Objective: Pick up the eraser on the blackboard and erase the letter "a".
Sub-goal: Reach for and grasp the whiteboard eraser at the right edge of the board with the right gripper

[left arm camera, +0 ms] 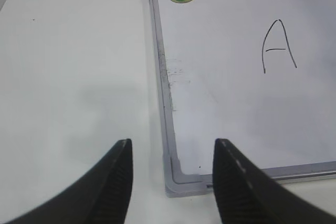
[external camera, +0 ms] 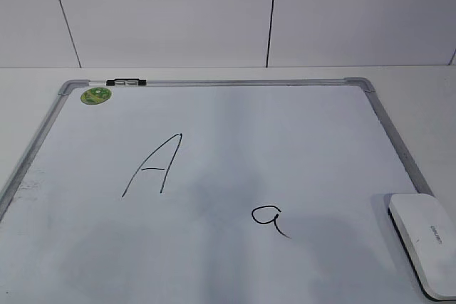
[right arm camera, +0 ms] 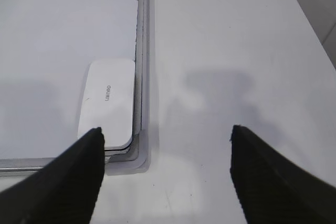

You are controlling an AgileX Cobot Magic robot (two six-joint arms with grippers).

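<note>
The blackboard is a white board with a silver frame, lying flat on the table. The small letter "a" is written in its lower middle. The white eraser lies on the board's near right corner; it also shows in the right wrist view. My right gripper is open and empty, above the table just right of that corner. My left gripper is open and empty, above the board's near left corner. Neither gripper shows in the exterior view.
A large capital "A" is drawn left of the middle, also seen in the left wrist view. A round green sticker and a black clip sit at the far left corner. White table surrounds the board; a wall stands behind.
</note>
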